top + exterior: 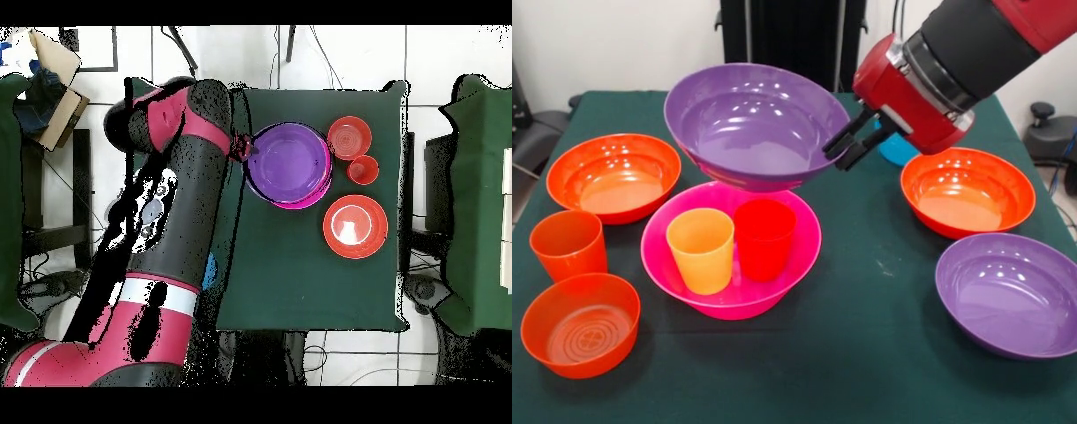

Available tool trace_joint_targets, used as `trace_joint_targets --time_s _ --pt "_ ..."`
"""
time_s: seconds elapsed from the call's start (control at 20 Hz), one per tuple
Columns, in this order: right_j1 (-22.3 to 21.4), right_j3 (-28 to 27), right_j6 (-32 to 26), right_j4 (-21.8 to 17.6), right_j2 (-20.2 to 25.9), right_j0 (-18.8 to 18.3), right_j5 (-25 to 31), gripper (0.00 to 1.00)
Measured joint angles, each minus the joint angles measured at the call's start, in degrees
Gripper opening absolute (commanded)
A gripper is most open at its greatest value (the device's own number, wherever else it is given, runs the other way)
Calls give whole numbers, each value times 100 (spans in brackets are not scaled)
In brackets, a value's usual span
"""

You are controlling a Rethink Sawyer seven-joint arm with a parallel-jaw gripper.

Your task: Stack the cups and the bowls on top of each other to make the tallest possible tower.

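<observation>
My gripper [846, 146] is shut on the right rim of a purple bowl [755, 124] and holds it, tilted a little, just above the big pink bowl [671, 265]. The pink bowl holds a yellow cup [701, 250] and a red cup [764, 238], both upright. In the overhead view the purple bowl [288, 162] covers most of the pink bowl [300, 203], and the gripper [242, 147] is at its left rim. An orange cup [568, 245] stands to the left of the pink bowl.
A wide orange bowl [613, 177] sits back left and a small orange bowl [580, 324] front left. Another wide orange bowl [967, 192] and a second purple bowl [1011, 294] sit on the right. A blue bowl [898, 152] is partly hidden behind the gripper.
</observation>
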Motion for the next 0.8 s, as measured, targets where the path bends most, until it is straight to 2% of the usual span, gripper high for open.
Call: trace_joint_targets --time_s 0.3,0.8 --pt "8 468 1 0 -6 5 -758 0" --pt "78 716 1 2 -146 92 -1178 0"
